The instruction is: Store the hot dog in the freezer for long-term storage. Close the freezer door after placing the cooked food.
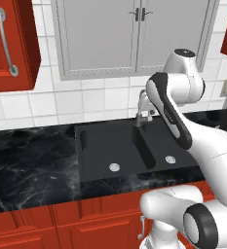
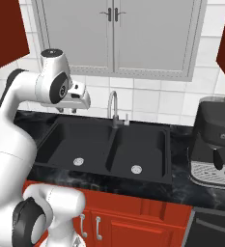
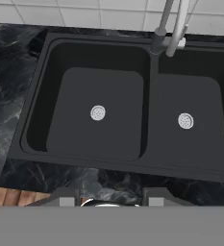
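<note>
Here, the claw (image 3: 111, 198) hangs above the near edge of the desk (image 1: 27, 165), pointing down at a black double sink (image 3: 152, 166). Its two dark fingertips (image 3: 65, 198) stand well apart with nothing between them, so the claw is wide and holds nothing. In the right base view the hand sits over the left basin, at the end of the white arm that bends up from the lower left.

The sink is set into the black marbled desk and has two basins side by side, each with a small round silver drain: the left drain (image 3: 98, 113) and the right drain (image 3: 185, 120). A curved grey faucet (image 2: 114, 108) rises from the far rim, at the divider between the basins.

A white tiled wall (image 1: 47, 104) runs behind the sink. A pale grey two-door wall cabinet (image 2: 114, 34) hangs above the faucet. To the left of it is a red wall cabinet (image 1: 10, 44) with a long silver handle. Red base cabinets (image 2: 133, 222) run under the desk. On the desk to the right of the sink stands a dark coffee machine (image 2: 215, 140), just beside the right basin.
</note>
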Motion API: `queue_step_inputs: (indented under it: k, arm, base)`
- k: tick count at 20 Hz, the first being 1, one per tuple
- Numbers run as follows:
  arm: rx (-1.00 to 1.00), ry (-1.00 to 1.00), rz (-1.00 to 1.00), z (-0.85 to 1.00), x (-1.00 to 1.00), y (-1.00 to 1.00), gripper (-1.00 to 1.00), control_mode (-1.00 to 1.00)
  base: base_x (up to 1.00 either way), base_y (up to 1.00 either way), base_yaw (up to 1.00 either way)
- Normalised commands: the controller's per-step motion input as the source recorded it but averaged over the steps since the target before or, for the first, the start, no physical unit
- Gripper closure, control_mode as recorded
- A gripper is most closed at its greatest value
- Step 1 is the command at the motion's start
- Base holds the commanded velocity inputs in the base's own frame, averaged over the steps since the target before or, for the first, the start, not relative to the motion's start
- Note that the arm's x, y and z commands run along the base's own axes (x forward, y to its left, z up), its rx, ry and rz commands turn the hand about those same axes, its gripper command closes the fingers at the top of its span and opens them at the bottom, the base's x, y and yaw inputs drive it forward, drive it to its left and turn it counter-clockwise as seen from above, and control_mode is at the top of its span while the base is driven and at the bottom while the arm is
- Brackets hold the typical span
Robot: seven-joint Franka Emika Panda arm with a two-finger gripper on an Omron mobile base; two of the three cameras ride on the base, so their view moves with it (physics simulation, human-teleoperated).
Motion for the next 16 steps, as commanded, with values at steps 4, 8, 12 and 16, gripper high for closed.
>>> queue_step_inputs:
  k: [4, 8, 12, 16]
  arm:
    - [0.00, 0.00, 0.00, 0.00, 0.00, 0.00, -1.00, 1.00]
    - [0.00, 0.00, 0.00, 0.00, 0.00, 0.00, -1.00, 1.00]
    - [0.00, 0.00, 0.00, 0.00, 0.00, 0.00, -1.00, 1.00]
    - [0.00, 0.00, 0.00, 0.00, 0.00, 0.00, -1.00, 1.00]
  base:
    - [-0.06, 0.00, 0.00]
    - [-0.37, 0.00, -0.04]
    - [-0.65, -0.01, -0.08]
    - [-0.56, 0.00, -0.11]
